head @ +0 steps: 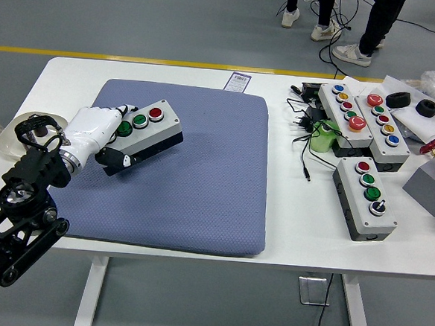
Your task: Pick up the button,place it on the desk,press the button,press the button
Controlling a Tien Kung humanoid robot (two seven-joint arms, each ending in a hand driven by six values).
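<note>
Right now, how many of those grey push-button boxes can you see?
4: one in the left hand over the blue mat, box; two side by side far right; one nearer.

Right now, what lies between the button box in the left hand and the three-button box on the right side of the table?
Head view: between the held button box and the three-button box lie bare blue mat, then white table.
</note>
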